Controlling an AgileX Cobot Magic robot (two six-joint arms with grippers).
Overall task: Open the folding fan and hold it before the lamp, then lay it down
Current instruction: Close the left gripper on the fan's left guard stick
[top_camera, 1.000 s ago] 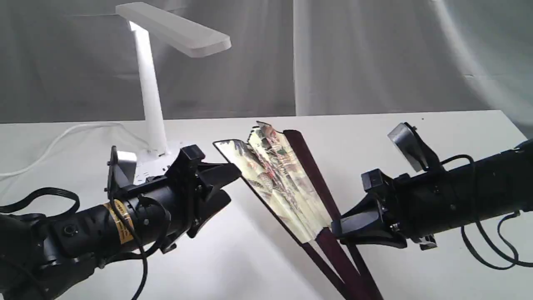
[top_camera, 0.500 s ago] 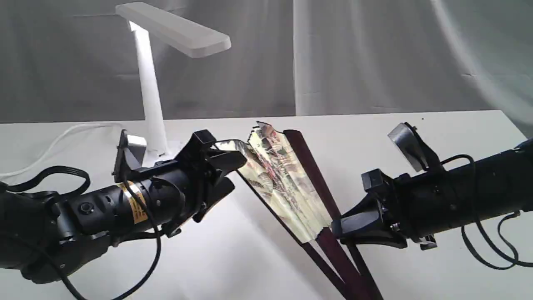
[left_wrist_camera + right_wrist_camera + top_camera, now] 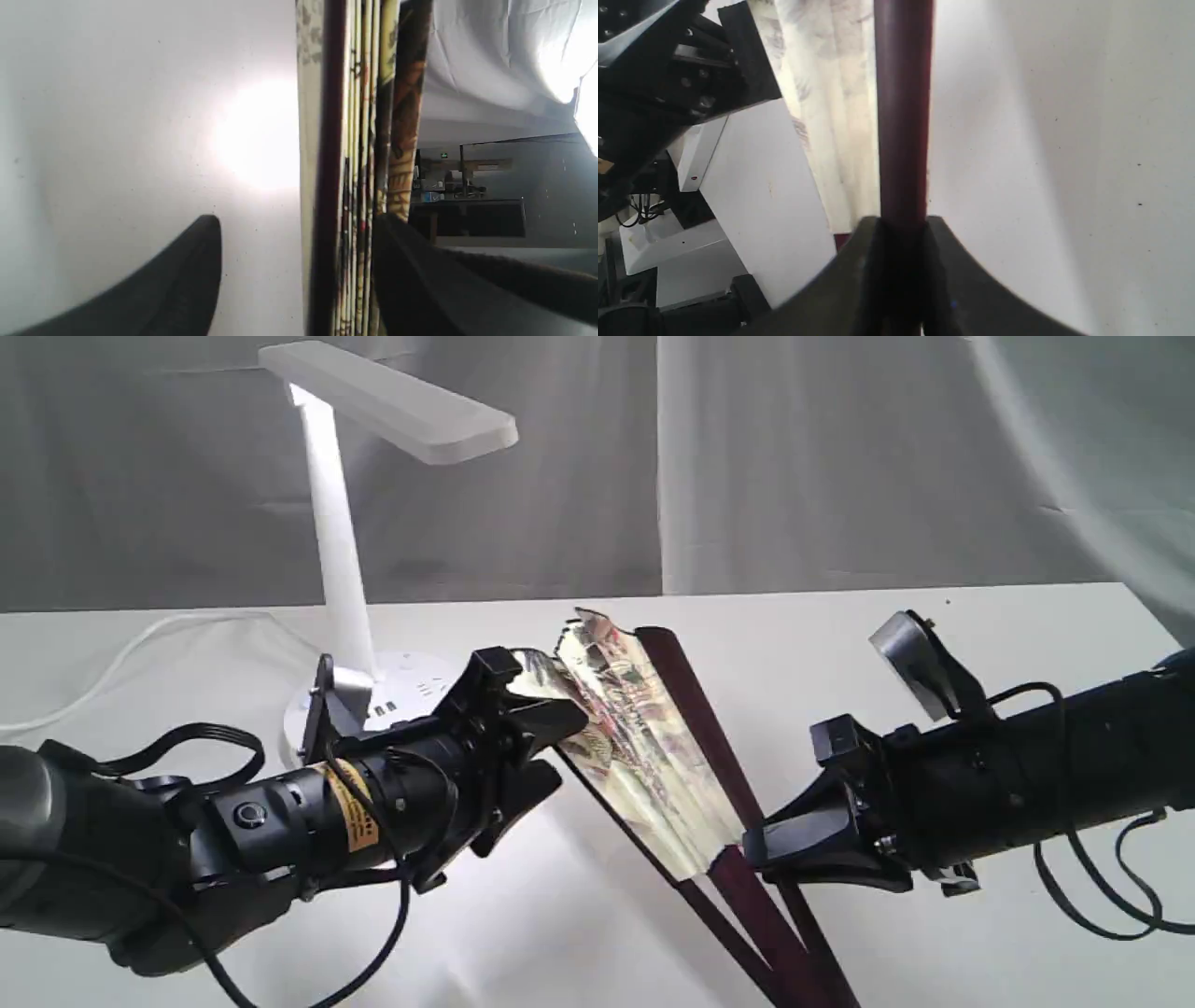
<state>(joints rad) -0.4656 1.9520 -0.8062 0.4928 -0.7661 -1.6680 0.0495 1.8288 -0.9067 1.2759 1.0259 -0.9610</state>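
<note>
The folding fan (image 3: 644, 747) stood part-open over the table (image 3: 934, 644). In the exterior view its long axis ran from the rib end at five o'clock up to the leaf's tip at eleven. The right gripper (image 3: 758, 854) pinched the maroon outer rib low down, near the rib end. The left gripper (image 3: 568, 747), nearer the free edge, gaped wide astride the black-edged outer fold (one finger either side, neither clearly pressing). The lamp (image 3: 336, 569) rose at ten o'clock behind it. Closing there looked the likely next move.
</note>
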